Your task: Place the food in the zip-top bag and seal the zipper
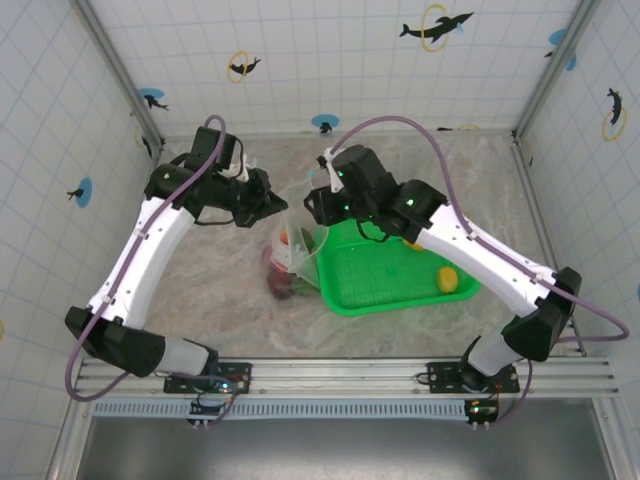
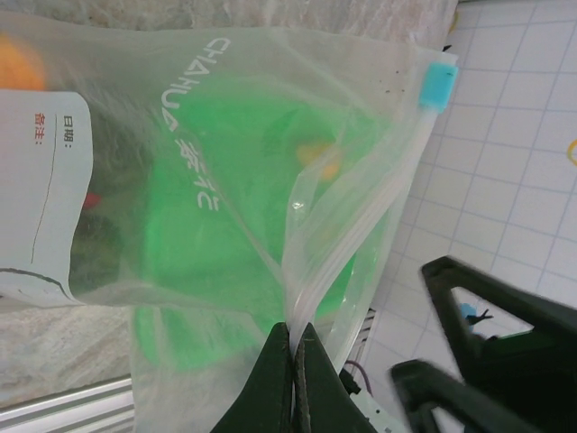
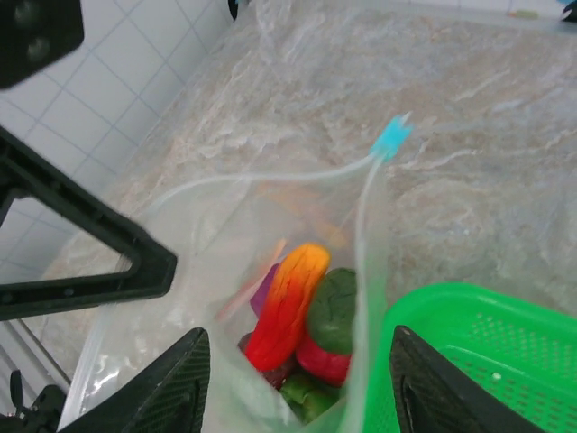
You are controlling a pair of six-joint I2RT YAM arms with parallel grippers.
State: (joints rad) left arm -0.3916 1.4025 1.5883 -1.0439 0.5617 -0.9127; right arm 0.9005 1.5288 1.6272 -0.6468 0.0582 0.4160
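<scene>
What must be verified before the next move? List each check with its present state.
1. Left gripper grips the zip-top bag by its rim: ok, fingers shut on it.
2. Bag mouth open for loading: ok, the zipper strips stand apart.
3. Right gripper free to pick: ok, open above the bag's mouth.
4. Food inside the bag: ok, several pieces lie at the bottom.
5. All pieces bagged: not ok, a yellow piece lies in the green basket.
6. Zipper sealed: not ok, not yet closed.
</scene>
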